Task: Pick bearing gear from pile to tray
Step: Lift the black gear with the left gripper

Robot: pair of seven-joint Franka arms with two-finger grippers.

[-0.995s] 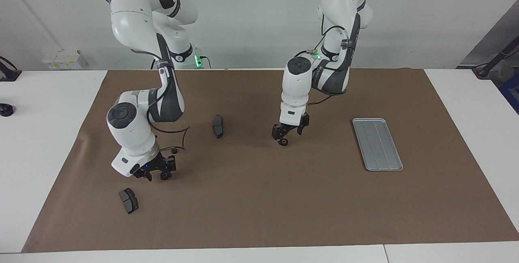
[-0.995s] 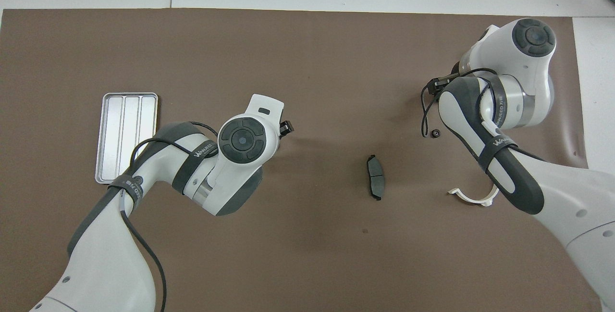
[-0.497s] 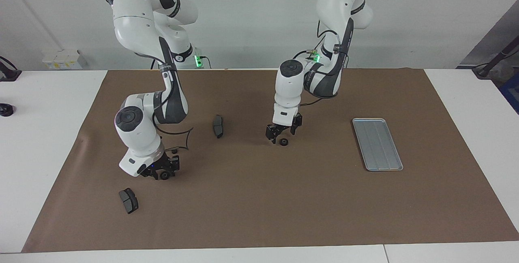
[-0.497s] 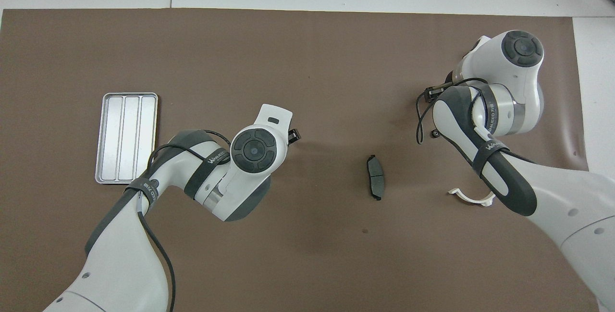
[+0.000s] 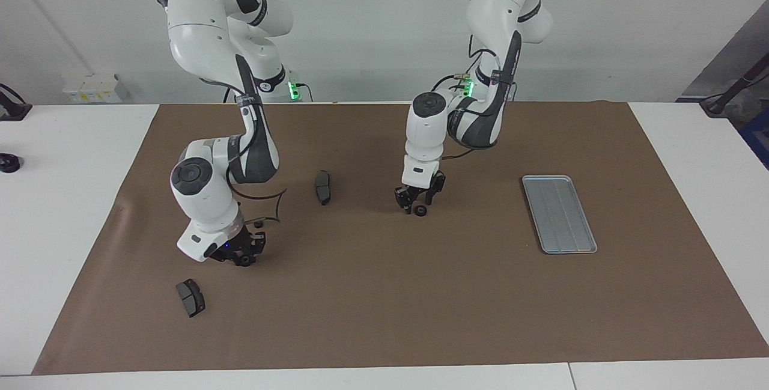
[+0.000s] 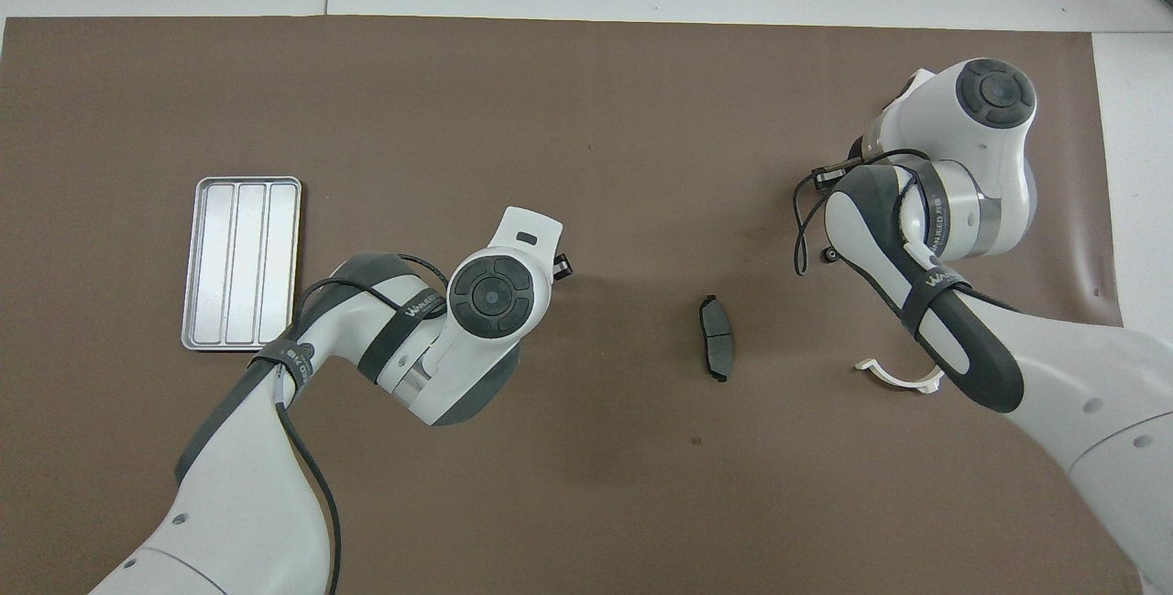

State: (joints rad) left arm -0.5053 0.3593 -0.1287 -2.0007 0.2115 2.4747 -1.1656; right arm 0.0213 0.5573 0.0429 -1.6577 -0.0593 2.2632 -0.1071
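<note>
Toward the right arm's end of the mat lies the pile: a white half-ring (image 5: 277, 201), two dark brake pads (image 5: 323, 187) (image 5: 190, 297) and small black bearing gears. My right gripper (image 5: 243, 255) is down at the mat there, shut on a bearing gear (image 5: 243, 260). Another tiny gear (image 5: 258, 222) lies beside the half-ring. In the middle of the mat my left gripper (image 5: 419, 202) is low and open, its fingers astride a lone gear (image 5: 422, 211) that rests on the mat. The silver tray (image 5: 559, 214) lies empty toward the left arm's end. In the overhead view both arms hide their gears.
A brown mat (image 5: 384, 306) covers most of the white table. From above I see the tray (image 6: 240, 262), one brake pad (image 6: 716, 349), the half-ring (image 6: 903, 377) and a loose gear (image 6: 829, 254). A small black object (image 5: 7, 163) sits on the table's white edge.
The left gripper came down over the mid-mat gear and its fingers drew closer. The right gripper sank lower and closed in on its gear. No gear has shifted.
</note>
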